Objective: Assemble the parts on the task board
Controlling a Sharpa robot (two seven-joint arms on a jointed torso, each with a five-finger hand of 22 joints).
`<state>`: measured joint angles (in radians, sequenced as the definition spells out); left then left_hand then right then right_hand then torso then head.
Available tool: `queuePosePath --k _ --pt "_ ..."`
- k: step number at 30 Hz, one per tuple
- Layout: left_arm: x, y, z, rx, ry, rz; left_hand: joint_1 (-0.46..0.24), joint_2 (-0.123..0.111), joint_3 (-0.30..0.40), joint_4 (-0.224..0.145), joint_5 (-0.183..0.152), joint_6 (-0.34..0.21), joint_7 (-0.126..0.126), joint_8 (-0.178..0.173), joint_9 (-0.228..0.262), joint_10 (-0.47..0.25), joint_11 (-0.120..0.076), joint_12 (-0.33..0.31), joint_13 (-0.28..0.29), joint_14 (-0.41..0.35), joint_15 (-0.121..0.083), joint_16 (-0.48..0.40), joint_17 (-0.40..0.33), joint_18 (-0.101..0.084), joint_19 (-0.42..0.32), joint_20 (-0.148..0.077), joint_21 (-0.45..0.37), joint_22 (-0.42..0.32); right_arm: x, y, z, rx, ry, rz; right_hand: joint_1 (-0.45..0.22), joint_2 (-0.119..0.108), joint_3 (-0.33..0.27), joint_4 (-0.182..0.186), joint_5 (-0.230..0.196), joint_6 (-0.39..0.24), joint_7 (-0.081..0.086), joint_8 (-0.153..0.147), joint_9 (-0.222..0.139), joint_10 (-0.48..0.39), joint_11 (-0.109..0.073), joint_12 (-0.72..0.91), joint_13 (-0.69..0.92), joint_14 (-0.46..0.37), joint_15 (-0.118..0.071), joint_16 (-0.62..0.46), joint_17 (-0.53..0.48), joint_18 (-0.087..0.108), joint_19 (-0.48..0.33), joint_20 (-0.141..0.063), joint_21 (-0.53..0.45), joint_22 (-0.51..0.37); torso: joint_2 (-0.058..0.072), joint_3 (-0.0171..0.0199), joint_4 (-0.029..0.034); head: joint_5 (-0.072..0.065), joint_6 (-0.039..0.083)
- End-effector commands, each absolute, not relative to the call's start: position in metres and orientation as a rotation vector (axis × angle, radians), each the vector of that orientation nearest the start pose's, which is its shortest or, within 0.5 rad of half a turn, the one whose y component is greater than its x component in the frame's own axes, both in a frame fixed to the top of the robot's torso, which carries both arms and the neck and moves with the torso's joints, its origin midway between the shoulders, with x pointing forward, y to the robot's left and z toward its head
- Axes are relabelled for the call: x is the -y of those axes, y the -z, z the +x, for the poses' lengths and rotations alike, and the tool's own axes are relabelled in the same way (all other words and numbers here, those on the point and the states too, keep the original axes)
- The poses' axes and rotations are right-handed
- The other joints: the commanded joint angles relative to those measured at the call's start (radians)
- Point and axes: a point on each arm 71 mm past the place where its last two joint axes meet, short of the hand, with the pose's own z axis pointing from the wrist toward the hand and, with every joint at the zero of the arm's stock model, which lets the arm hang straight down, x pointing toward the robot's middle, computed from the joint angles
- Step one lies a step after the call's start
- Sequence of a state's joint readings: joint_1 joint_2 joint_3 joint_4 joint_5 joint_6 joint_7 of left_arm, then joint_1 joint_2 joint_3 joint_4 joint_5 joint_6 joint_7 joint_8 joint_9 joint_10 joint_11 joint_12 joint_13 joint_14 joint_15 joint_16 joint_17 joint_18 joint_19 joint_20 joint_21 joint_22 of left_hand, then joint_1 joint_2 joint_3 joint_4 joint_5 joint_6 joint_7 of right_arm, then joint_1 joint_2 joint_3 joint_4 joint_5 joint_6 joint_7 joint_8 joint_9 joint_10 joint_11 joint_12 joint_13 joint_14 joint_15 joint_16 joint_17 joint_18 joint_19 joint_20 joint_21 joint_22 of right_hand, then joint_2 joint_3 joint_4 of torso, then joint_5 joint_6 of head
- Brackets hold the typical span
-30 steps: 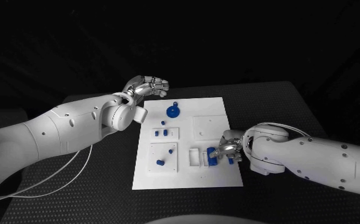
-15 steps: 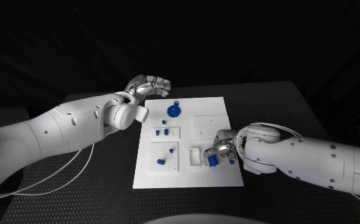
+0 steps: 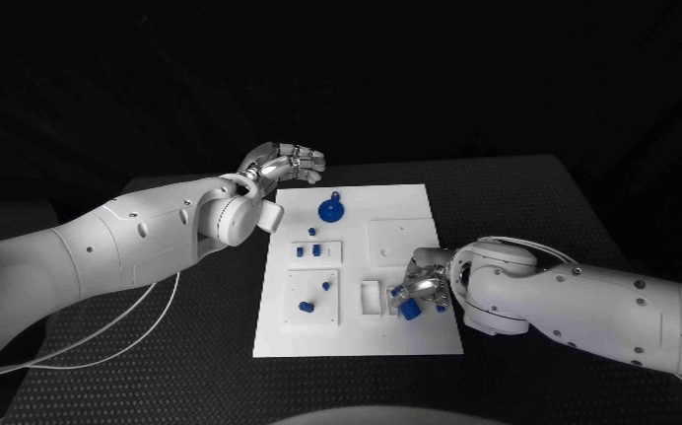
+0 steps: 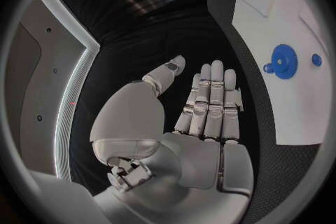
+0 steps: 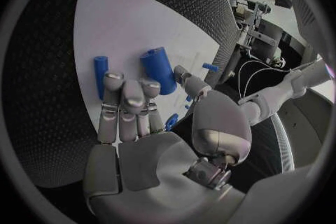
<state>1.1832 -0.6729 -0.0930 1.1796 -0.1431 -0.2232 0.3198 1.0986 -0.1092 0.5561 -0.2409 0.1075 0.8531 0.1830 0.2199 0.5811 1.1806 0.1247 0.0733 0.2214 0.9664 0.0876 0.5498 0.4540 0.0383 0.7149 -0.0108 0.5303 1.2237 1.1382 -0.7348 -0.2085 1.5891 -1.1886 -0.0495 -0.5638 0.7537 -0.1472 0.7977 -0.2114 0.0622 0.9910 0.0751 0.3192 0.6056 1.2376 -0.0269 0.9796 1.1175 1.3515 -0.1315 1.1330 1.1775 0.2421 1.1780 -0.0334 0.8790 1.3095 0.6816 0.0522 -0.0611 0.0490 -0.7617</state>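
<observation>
On the black bench (image 3: 170, 346) the white task board (image 3: 412, 331) lies flat, with the small blue parts scattered over it: a round gear-like part (image 3: 330, 212) near its far edge and several small pegs around its middle and near half. The left robot hand (image 3: 282, 163) hovers off the board's far left corner, fingers straight and side by side, holding nothing. The right robot hand (image 3: 422, 290) sits low over the board's near right area, fingers bent down toward a blue cylinder (image 5: 159, 70) and a thinner blue peg (image 5: 101, 74); whether it actually grips either, I cannot tell.
</observation>
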Motion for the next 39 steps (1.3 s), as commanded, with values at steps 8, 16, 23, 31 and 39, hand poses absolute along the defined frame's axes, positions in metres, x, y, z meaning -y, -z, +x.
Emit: queuePosePath --k 8,16,23,31,39 --pt "-0.219 0.228 0.535 -1.562 1.366 -1.025 -0.012 -0.001 0.0 0.006 -0.006 -0.007 -0.003 0.004 -0.001 -0.008 0.002 0.0 -0.001 -0.002 0.006 -0.004 0.003 0.003 -0.001 0.004 -0.005 0.002 0.155 0.279 0.417 -2.365 -0.447 0.15 -0.019 0.068 0.01 0.002 -0.003 0.059 -0.001 0.003 -0.003 0.026 -0.01 0.002 0.002 -0.001 -0.005 0.013 -0.011 0.02 -0.001 0.012 0.012 0.015 0.0 0.0019 -0.0013 0.006 0.005" --pt "-0.219 0.228 0.535 -1.563 1.365 -1.025 -0.012 -0.001 -0.001 0.007 -0.006 -0.007 -0.002 0.004 -0.002 -0.008 0.002 0.0 -0.001 -0.002 0.006 -0.005 0.004 0.003 -0.001 0.005 -0.005 0.002 0.144 0.272 0.42 -2.386 -0.503 0.223 -0.068 0.071 0.006 0.011 -0.012 0.075 -0.005 -0.004 -0.013 0.032 -0.014 -0.001 0.004 -0.004 -0.008 0.019 -0.018 0.02 -0.001 0.012 0.015 0.013 0.002 0.0022 0.0005 0.009 0.004" --pt "-0.217 0.228 0.535 -1.566 1.369 -1.024 -0.013 -0.002 -0.001 0.008 -0.006 -0.007 -0.002 0.004 -0.002 -0.008 0.002 0.001 -0.002 -0.002 0.006 -0.006 0.005 0.003 -0.001 0.005 -0.006 0.003 0.131 0.276 0.422 -2.43 -0.518 0.231 -0.089 0.068 0.002 0.012 -0.012 0.079 -0.006 -0.008 -0.016 0.033 -0.015 -0.003 0.006 -0.005 -0.01 0.021 -0.02 0.02 -0.001 0.01 0.016 0.013 0.002 0.0011 -0.0004 0.011 0.0" --pt "-0.215 0.228 0.535 -1.571 1.373 -1.024 -0.014 -0.002 -0.001 0.008 -0.006 -0.007 -0.002 0.004 -0.002 -0.008 0.002 0.001 -0.002 -0.002 0.006 -0.007 0.005 0.003 -0.001 0.005 -0.006 0.003 0.12 0.283 0.424 -2.472 -0.519 0.228 -0.125 0.066 -0.006 0.022 -0.013 0.083 -0.007 -0.011 -0.018 0.032 -0.016 -0.005 0.009 -0.008 -0.011 0.023 -0.024 0.02 -0.004 0.01 0.016 0.012 0.003 0.002 0.0006 0.016 -0.004" --pt "-0.214 0.228 0.535 -1.576 1.375 -1.024 -0.017 -0.002 -0.002 0.011 -0.006 -0.008 -0.002 0.004 -0.002 -0.009 0.002 0.0 -0.002 -0.002 0.007 -0.008 0.007 0.003 -0.001 0.005 -0.007 0.004 0.116 0.293 0.422 -2.51 -0.499 0.199 -0.142 0.066 -0.008 0.025 -0.014 0.084 -0.007 -0.012 -0.019 0.031 -0.017 -0.006 0.012 -0.009 -0.011 0.025 -0.026 0.02 -0.005 0.009 0.017 0.012 0.003 0.0021 -0.0005 0.024 -0.009"
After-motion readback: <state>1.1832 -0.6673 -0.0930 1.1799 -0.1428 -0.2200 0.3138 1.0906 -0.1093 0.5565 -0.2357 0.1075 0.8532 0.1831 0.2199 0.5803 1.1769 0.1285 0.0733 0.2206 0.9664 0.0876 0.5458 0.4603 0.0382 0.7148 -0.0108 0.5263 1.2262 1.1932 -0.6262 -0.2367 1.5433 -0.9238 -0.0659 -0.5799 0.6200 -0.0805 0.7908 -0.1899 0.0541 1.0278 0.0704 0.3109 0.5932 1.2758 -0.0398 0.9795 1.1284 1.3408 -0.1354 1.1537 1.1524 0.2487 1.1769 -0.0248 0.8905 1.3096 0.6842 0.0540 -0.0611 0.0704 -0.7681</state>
